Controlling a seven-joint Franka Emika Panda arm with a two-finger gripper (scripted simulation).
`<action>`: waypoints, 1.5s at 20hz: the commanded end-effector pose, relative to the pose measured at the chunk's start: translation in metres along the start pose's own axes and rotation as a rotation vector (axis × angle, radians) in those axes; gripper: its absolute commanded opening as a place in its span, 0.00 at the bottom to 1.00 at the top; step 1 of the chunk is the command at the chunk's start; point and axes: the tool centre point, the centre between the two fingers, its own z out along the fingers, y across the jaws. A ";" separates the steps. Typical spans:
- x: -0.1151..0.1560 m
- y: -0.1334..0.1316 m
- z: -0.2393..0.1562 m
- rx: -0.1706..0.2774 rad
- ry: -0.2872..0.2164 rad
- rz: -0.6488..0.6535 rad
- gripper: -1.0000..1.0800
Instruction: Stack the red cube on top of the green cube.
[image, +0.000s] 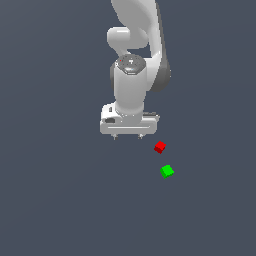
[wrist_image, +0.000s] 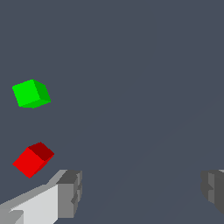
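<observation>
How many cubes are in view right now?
2. The red cube lies on the floor just off the open gripper, toward the exterior view's right. The green cube sits apart from it, nearer the camera. Nothing seems hidden.

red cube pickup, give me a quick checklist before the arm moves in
1. Gripper open: ok, fingers stand wide apart in the wrist view.
2. Gripper empty: ok, nothing between the fingers.
3. Red cube free to grasp: ok, it lies alone on the floor.
4. Red cube between the fingers: not ok, it lies off to one side, outside the near finger.
5. Green cube top bare: ok, nothing on it.
6. Cubes apart: ok, a clear gap separates them.
</observation>
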 end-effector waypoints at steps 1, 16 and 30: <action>0.000 0.000 0.000 0.000 0.000 0.000 0.96; -0.016 -0.024 0.017 0.002 -0.006 0.114 0.96; -0.041 -0.084 0.055 0.007 -0.020 0.373 0.96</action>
